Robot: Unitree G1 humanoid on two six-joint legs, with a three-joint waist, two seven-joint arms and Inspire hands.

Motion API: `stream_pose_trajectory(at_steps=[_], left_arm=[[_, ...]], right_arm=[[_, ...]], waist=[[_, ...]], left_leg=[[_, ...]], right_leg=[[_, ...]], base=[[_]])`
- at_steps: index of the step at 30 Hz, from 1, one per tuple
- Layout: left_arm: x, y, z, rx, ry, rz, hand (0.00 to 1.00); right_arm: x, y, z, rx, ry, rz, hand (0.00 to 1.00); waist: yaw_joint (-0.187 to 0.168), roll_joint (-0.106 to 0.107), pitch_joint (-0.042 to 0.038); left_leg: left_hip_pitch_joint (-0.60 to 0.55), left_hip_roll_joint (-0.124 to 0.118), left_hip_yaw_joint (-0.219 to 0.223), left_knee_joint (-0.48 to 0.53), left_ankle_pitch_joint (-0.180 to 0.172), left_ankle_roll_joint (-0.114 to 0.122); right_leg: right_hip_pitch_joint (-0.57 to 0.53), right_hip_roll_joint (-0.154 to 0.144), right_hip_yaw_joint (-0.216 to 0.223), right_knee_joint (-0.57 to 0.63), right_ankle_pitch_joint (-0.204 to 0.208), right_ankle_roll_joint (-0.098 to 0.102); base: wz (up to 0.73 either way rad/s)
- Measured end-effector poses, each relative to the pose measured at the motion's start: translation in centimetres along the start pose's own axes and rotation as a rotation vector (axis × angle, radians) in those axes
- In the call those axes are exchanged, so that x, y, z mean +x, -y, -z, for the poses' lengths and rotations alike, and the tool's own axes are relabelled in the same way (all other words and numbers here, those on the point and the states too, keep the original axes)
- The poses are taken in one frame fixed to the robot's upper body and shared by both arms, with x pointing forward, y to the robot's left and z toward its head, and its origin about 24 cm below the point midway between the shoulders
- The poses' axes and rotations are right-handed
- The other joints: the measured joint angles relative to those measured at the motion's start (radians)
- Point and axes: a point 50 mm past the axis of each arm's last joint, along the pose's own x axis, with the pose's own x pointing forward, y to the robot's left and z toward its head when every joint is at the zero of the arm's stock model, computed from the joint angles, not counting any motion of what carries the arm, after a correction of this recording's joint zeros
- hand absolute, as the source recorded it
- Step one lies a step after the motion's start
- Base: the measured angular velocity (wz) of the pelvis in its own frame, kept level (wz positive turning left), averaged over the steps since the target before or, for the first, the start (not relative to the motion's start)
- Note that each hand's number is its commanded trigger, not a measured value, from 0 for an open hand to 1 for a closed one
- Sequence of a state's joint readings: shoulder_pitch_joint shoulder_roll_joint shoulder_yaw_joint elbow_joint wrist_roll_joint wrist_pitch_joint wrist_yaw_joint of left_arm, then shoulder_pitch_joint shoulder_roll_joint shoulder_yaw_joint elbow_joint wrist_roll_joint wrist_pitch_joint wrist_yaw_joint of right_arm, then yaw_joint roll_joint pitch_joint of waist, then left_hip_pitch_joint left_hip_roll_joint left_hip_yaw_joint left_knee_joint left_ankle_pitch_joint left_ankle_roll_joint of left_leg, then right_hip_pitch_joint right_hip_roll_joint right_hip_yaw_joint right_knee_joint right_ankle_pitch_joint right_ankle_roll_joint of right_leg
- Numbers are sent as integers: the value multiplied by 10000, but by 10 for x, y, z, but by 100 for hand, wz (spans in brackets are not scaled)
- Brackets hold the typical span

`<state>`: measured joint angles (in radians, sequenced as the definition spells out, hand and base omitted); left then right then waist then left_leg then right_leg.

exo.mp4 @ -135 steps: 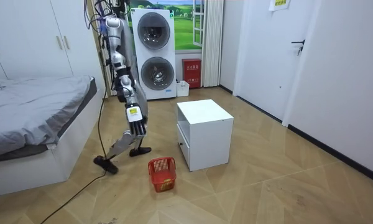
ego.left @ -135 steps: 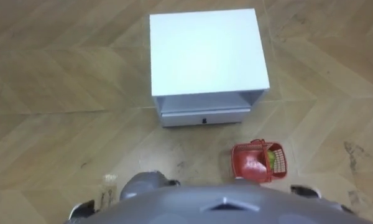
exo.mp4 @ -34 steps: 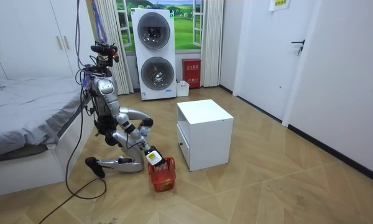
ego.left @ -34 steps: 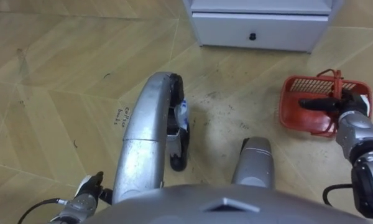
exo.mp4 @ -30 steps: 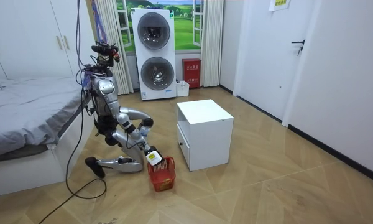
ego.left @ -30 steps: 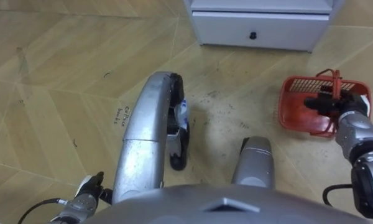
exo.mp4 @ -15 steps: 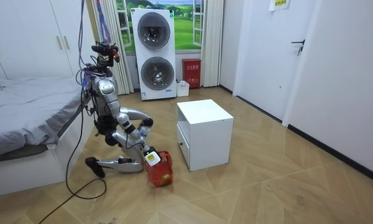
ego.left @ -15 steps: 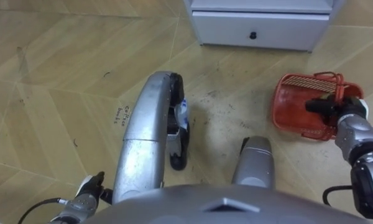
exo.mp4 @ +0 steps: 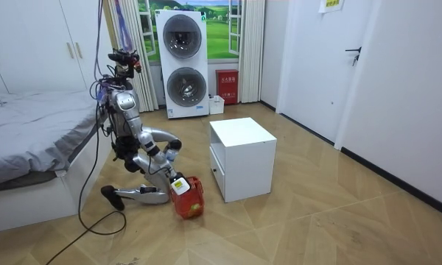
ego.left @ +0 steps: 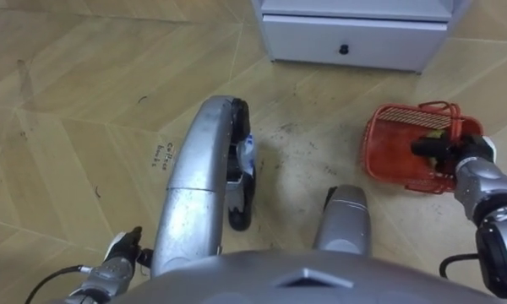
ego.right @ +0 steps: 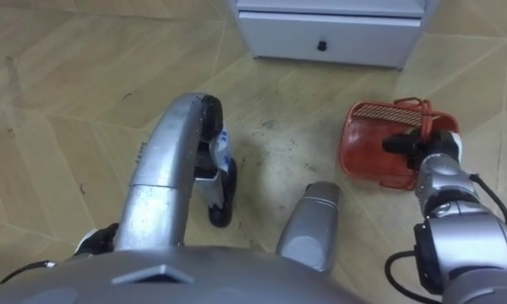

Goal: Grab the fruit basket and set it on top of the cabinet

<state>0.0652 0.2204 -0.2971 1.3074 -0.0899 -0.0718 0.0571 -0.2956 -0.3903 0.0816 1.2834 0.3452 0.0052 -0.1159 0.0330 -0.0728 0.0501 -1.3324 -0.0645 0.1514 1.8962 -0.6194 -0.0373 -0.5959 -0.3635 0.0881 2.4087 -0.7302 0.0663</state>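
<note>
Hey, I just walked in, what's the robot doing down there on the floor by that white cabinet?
The robot is kneeling on the wooden floor between the bed and the white cabinet. Its right hand is closed on the edge of the red basket, which is tilted rather than sitting flat. Whether the basket has cleared the floor is hard to tell. The left hand is low at its side, away from the basket.

We saw bright, even light on the floor (ego.left: pixel 84 101). Under the right hand (ego.left: pixel 446 150), the basket (ego.left: pixel 389 156) cast only a faint, soft shadow. Far behind the hand, the room view's window (exo.mp4: pixel 225 26) glowed bright.
</note>
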Motion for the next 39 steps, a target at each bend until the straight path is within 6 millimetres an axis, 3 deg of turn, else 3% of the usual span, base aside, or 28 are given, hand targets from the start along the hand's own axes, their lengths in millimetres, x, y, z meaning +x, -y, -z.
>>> stream_pose_trajectory(at_steps=[5,6,9,11,14,17,19,22,25,27,29,30,31,32,33,34,36,37,39], left_arm=[[1,-2,-5,-188,70,-61,0],[2,-3,-10,-225,188,-96,0],[3,-8,-22,-393,452,-230,0],[4,-9,-27,-423,594,-258,0],[5,-9,-35,-424,787,-250,0],[5,-10,-40,-434,873,-286,0],[5,-10,-40,-512,892,-298,0],[5,-12,-44,-726,1007,-371,0],[6,-14,-50,-879,1012,-423,0],[6,-15,-52,-1016,990,-482,0],[6,-17,-50,-1220,904,-539,0],[5,-17,-39,-1369,541,-580,0],[5,-17,-31,-1237,247,-520,0],[5,-16,-34,-1147,354,-451,0],[4,-12,-40,-1125,619,-285,0],[4,-13,-36,-1164,537,-367,0],[4,-18,-45,-1440,724,-566,0],[4,-20,-45,-1536,687,-705,0],[4,-25,-42,-1653,505,-1009,0]], right_arm=[[0,-10,-10,-63,323,-334,100],[0,-12,-14,-45,485,-383,100],[-1,-17,-27,-4,894,-507,100],[-1,-22,-34,-132,1133,-626,100],[-3,-25,-48,-268,1672,-713,100],[-5,-29,-58,-236,2083,-833,100],[-6,-34,-60,-314,2228,-937,100],[-10,-38,-72,-351,2688,-1055,100],[-12,-43,-81,-556,2974,-1061,100],[-14,-49,-93,-571,3264,-1105,100],[-18,-57,-104,-439,3642,-1263,100],[-21,-67,-106,-464,3802,-1448,100],[-22,-69,-99,-499,3704,-1424,100],[-20,-63,-97,-499,3682,-1212,100],[-19,-48,-101,-390,3786,-804,100],[-21,-46,-107,-162,3949,-674,100],[-23,-50,-102,-350,3838,-751,100],[-24,-55,-99,-455,3893,-891,100],[-26,-59,-92,-780,3952,-959,100]], waist=[[-7,-225,45],[-11,-312,83],[-8,-530,160],[-12,-646,136],[-69,-641,128],[-112,-584,100],[-150,-458,14],[-105,-255,-66],[-2,-179,-67],[16,-173,-71],[29,-96,-66],[83,-21,-23],[80,75,122],[3,-66,79],[-176,70,-90],[38,65,-150],[51,71,-159],[79,71,-155],[-8,80,-158]], left_leg=[[-26,-65,-358,277,0,1],[-42,-188,-487,352,0,1],[16,-224,-569,427,-7,15],[18,-244,-625,504,-57,102],[153,-380,-698,553,-299,26],[267,-535,-698,569,-375,132],[415,-534,-720,510,-441,267],[529,-441,-740,270,-496,392],[936,-246,-829,-428,-438,517],[1346,-128,-917,-1186,-407,555],[1724,24,-1126,-1874,47,761],[1857,265,-1237,-1765,1008,1110],[1729,2,-713,-2228,1135,1364],[1712,-261,-178,-3193,1133,1449],[1724,-521,443,-5057,2096,2052],[1917,-465,465,-5251,2021,2197],[2495,-486,435,-6375,2034,2190],[3043,-486,416,-7159,2179,2120],[4075,-474,421,-8091,2336,2042]], right_leg=[[128,310,69,-1,0,0],[195,351,22,-10,0,0],[360,353,-57,-48,0,0],[441,383,-93,-61,0,0],[686,335,-163,-111,1,-1],[914,352,-199,-264,0,-1],[1096,410,-275,-581,0,-1],[1049,746,-168,-1186,-6,9],[1009,1055,-70,-2433,-55,109],[955,1046,-57,-3528,-60,121],[1067,1220,-19,-4997,-63,133],[1531,1487,31,-6192,-58,132],[2408,1560,54,-7411,-60,136],[2696,1502,94,-7858,-61,138],[3005,1581,185,-8644,-49,182],[3182,1506,118,-9413,20,328],[3402,1404,157,-10986,234,546],[3533,1203,47,-11825,317,539],[3917,1210,-170,-13281,669,489]], base=[[-15],[-6],[1],[2],[3],[11],[4],[-5],[-26],[-54],[-79],[-75],[-42],[16],[11],[-3],[-37],[-49],[-45]])
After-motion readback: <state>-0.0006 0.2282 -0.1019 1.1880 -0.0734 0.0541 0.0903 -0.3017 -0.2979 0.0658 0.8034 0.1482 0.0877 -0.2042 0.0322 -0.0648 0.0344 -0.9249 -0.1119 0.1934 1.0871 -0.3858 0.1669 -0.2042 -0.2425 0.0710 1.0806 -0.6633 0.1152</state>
